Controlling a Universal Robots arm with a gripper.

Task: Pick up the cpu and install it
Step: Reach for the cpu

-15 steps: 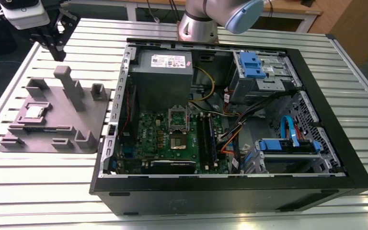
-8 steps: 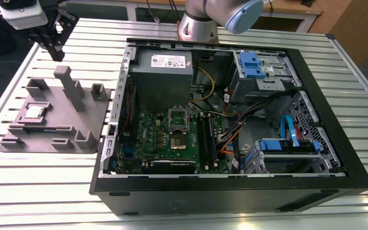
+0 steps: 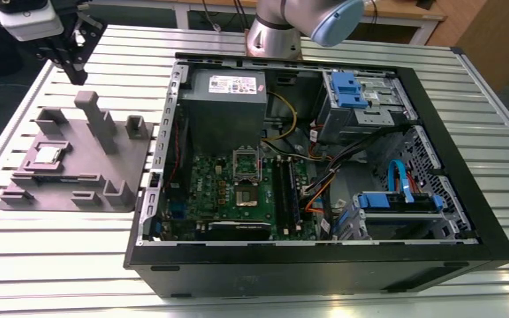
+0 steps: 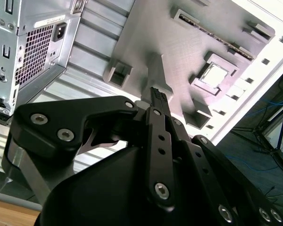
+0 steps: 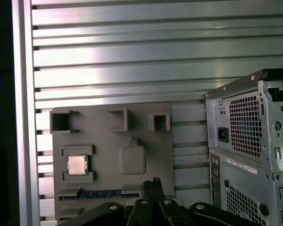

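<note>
Silver-grey square cpu (image 5: pixel 77 165), paler rim, flat in a grey fixture (image 5: pixel 104 141) recess (jaws closed, empty, apart)

Arm pose: the silver-grey tubular robot arm with a pale blue joint cap (image 3: pixel 312 20) is bent at the far middle of the exterior view, its capped link slanting off to the right of the base. The white boxy wrist housing (image 3: pixel 26 20) sits at that view's far left. The black metal two-finger gripper (image 3: pixel 77 74) hangs below it, tips pointing down. In both wrist views the gripper (image 4: pixel 158 95) (image 5: pixel 153 182) has its fingers brought together tip to tip, with nothing between them. The black bolted linkage bars (image 4: pixel 160 141) are folded inward.
</note>
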